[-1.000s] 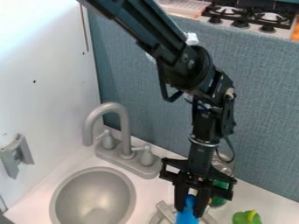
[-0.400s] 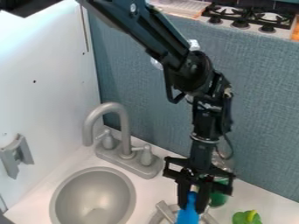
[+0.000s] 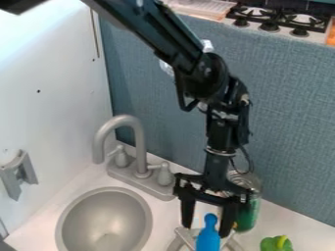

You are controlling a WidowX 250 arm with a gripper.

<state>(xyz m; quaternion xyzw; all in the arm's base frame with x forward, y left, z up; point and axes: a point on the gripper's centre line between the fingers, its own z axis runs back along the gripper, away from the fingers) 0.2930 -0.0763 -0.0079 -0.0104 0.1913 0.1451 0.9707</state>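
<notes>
A black robot arm slants down in front of a blue-grey partition, its end effector hanging low over the white counter with the fingers spread well apart. Between them, at the near edge of the scene I am looking on, stands a blue piece, upright, with a rounded knob on top and a wider body below. The knob is free of the fingers on both sides; whether the body brushes the nearer one, I cannot tell. Around the piece's lower part shows a grey ring with bars. Just behind the end effector is a clear-topped green container, partly hidden, and well to its right lies a green toy with a yellow part. At left, a round grey sink is set into the counter, below a curved grey tap with two handles. A grey bracket is fixed to the white wall, and beyond the partition are a stove's black grates and knobs
</notes>
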